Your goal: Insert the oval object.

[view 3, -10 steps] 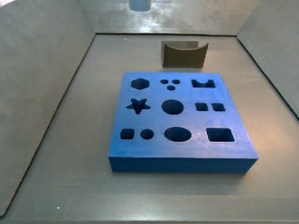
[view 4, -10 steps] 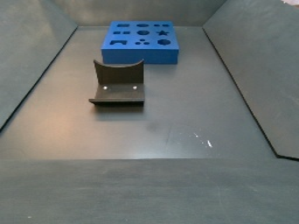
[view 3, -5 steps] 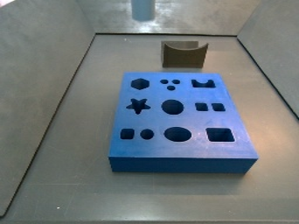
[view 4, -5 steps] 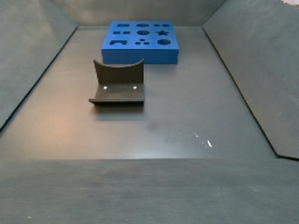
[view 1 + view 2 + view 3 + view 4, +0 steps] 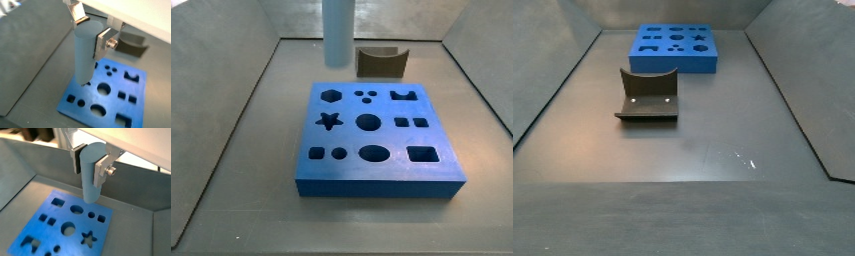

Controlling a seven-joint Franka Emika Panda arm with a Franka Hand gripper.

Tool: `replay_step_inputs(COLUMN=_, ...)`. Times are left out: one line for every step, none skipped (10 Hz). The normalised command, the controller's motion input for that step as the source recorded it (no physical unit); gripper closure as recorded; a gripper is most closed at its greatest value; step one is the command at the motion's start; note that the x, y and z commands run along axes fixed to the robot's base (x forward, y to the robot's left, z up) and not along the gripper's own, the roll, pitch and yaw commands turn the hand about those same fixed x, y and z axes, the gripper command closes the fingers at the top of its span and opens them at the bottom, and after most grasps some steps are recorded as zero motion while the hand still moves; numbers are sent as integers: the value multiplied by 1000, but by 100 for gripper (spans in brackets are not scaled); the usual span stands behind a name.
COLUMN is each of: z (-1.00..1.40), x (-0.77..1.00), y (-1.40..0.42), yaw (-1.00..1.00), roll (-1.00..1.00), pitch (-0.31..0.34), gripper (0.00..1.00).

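The end effector (image 5: 91, 31) is shown high over the blue block (image 5: 85, 98), its two silver fingers (image 5: 104, 41) closed against the upper end of the oval peg (image 5: 86, 52). The peg, a long pale blue bar of rounded section, is gripped near its top and hangs upright, so that most of its length remains free below the pads; such a hold is judged to leave the lower end clear for entry into a hole. In both wrist views the tip is seen above the block's top face and apart from it, with no contact.

In a side view the peg (image 5: 337, 33) appears as a pale column near the top middle of the scene, left of the fixture (image 5: 381, 60) and beyond the far edge of the block (image 5: 378, 175). The end effector itself lies outside that frame. The oval hole (image 5: 373, 154) is found in the near row of the block, between a small round hole and a rectangular one. The block is laid flat on the counter (image 5: 251, 200), holes upward, so that a vertical approach is permitted. The fixture stands well apart from the block and carries nothing. The insertion is judged not yet begun: the peg must first be carried over the oval hole and its section aligned with it.
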Motion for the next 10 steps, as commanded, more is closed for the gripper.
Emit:
replay_step_inputs(z=-263, x=97, y=-343, yaw=-869, roll=54, pitch=-43, gripper=100)
replay_step_inputs(z=-286, x=51, y=-106, yaw=-986, roll=97, pitch=-34, gripper=100)
replay_step_inputs(z=-420, x=51, y=0, yaw=-1000, roll=189, pitch=-53, gripper=100)
replay_step_inputs(z=-420, x=66, y=0, yaw=-1000, roll=186, pitch=-59, gripper=100)
replay_step_inputs(z=-420, x=89, y=0, yaw=-989, roll=181, pitch=-64, gripper=100)
replay_step_inputs(z=-383, x=323, y=-37, yaw=-794, roll=181, pitch=-53, gripper=100)
replay_step_inputs(z=-317, x=277, y=-26, yaw=-843, roll=147, pitch=-51, gripper=100)
replay_step_inputs(z=-231, x=389, y=-51, yaw=-746, roll=113, pitch=-31, gripper=100)
replay_step_inputs(z=-171, x=557, y=-89, yaw=-594, roll=90, pitch=-19, gripper=100)
replay_step_inputs(z=-151, x=580, y=-100, yaw=-574, roll=84, pitch=-16, gripper=100)
